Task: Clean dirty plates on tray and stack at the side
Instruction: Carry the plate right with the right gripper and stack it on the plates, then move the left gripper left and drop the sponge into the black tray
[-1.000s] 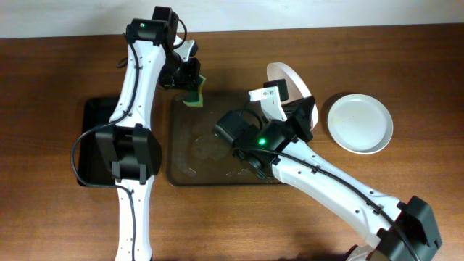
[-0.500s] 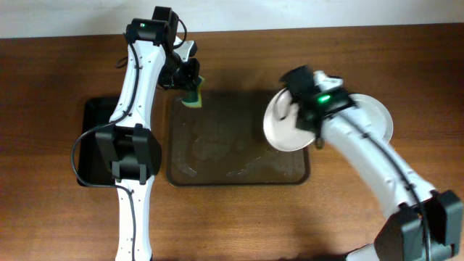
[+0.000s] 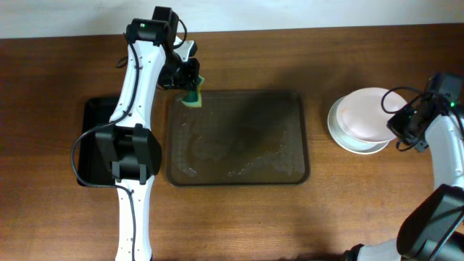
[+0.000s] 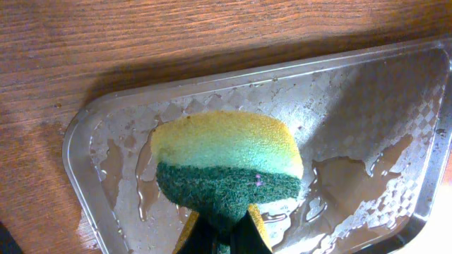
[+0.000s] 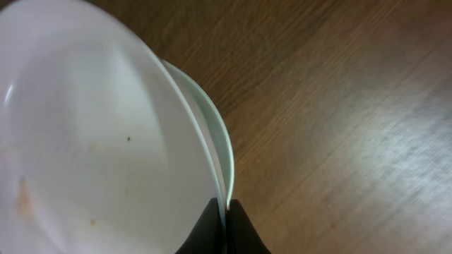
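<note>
The right jaws are pinched shut on the rim of a plate point(image 3: 366, 114), held a little tilted just over a second plate point(image 3: 346, 141) that lies on the table to the right of the tray point(image 3: 307, 145). In the right wrist view the two rims run very close together beside the jaws; I cannot tell whether they touch. The left jaws are closed on a sponge point(image 4: 226, 159), yellow with a green scouring face, which hangs over the tray's far left corner. The tray floor is wet and carries no plate. Only two plates show anywhere. A black tray point(image 3: 90, 148) lies to its left.

This looks like the stacking step, with scrubbing seemingly done. Next, the held plate needs lowering until it sits flat and centred on the lower one. Then the jaws should open and draw off sideways without dragging the rim. A faint orange mark on the held plate suggests it may not be quite clean.
</note>
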